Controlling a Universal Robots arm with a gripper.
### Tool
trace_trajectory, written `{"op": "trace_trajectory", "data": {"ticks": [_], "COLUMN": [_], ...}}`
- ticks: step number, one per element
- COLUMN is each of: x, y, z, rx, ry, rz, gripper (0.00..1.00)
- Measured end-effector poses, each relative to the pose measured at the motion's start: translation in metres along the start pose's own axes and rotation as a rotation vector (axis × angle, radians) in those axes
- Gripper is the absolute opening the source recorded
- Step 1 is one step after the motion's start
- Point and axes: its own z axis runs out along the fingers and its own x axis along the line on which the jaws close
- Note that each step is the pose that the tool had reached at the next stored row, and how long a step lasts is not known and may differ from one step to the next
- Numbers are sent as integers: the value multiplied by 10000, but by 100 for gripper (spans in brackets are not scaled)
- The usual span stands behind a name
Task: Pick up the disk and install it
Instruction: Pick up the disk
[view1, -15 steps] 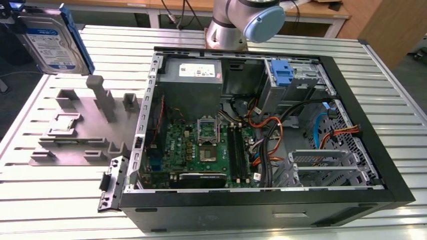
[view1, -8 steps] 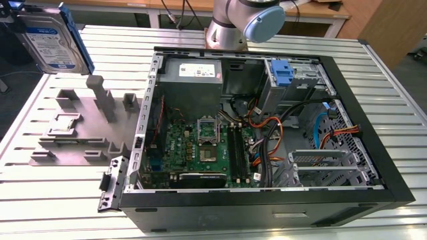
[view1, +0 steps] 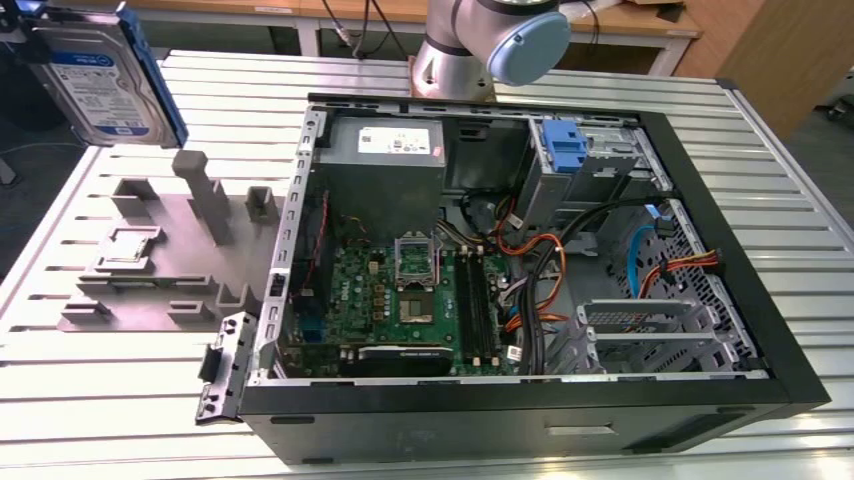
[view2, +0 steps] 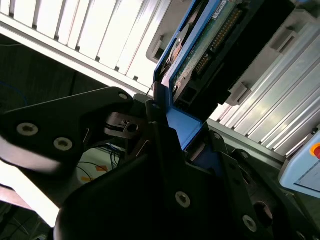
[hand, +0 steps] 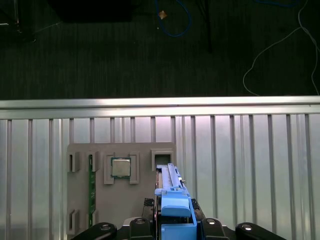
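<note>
Your jaws are clenched on the disk (view1: 102, 78), the flat silver hard drive with a white-and-blue label in a blue plastic carrier. The second wrist view shows them pinching the carrier's blue end, with the drive's green circuit side turned towards that camera. The disk hangs in the upper left of the exterior frame, with its label facing that camera. It is lifted clear of the grey slotted fixture plate (view1: 160, 270) below it.

As I judge it, the grip takes one end only, so the long body acts as a lever. Move slowly, avoid sudden turns, and stay high over the plate's tall grey posts. The open black computer case (view1: 747, 380) fills the middle and right of that frame. Loose orange and black cables (view1: 541, 270) lie inside it, near a bare blue plastic bracket (view1: 567, 150), and the drive could snag on them.

The ribbed silver aluminium surface (view1: 120, 400) is hard, so a slip would probably damage the drive. Beyond its edge, the first wrist view shows a dark floor (hand: 100, 50) with a stray blue cable (hand: 175, 22).
</note>
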Motion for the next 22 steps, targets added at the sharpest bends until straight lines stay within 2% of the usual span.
{"op": "trace_trajectory", "data": {"ticks": [15, 22], "x": [-1, -4], "y": [1, 2], "z": [-29, -75], "rx": [0, 1], "ry": [0, 0], "rz": [0, 0], "gripper": [37, 37]}}
